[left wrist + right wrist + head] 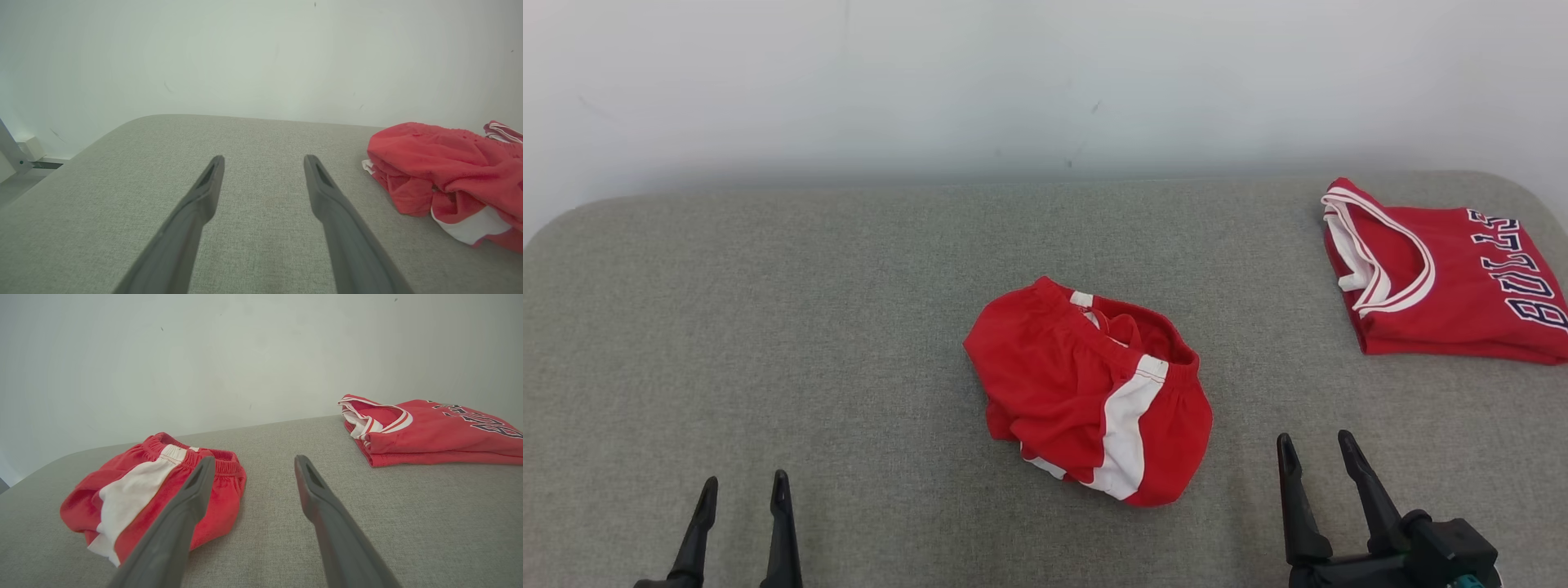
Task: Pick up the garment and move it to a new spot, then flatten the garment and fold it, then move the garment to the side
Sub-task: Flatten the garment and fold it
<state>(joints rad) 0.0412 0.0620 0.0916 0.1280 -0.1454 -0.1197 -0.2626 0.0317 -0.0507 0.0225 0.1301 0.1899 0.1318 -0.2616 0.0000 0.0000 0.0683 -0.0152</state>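
Observation:
The garment point(1086, 392), red shorts with a white side stripe, lies crumpled in the middle of the grey padded surface point(768, 327). It appears at the right edge of the left wrist view point(441, 163) and at the left of the right wrist view point(143, 494). My left gripper point(743, 488) is open near the front left, well clear of the shorts, nothing between its fingers point(204, 188). Open as well, my right gripper point(1315, 445) sits at the front right, just right of the shorts, its fingers point(314, 490) empty.
A folded red jersey point(1445, 278) with white trim and dark lettering lies at the back right, also in the right wrist view point(429, 433). A pale wall point(1045, 82) runs behind the surface. The surface's rounded left corner point(122, 126) drops to the floor.

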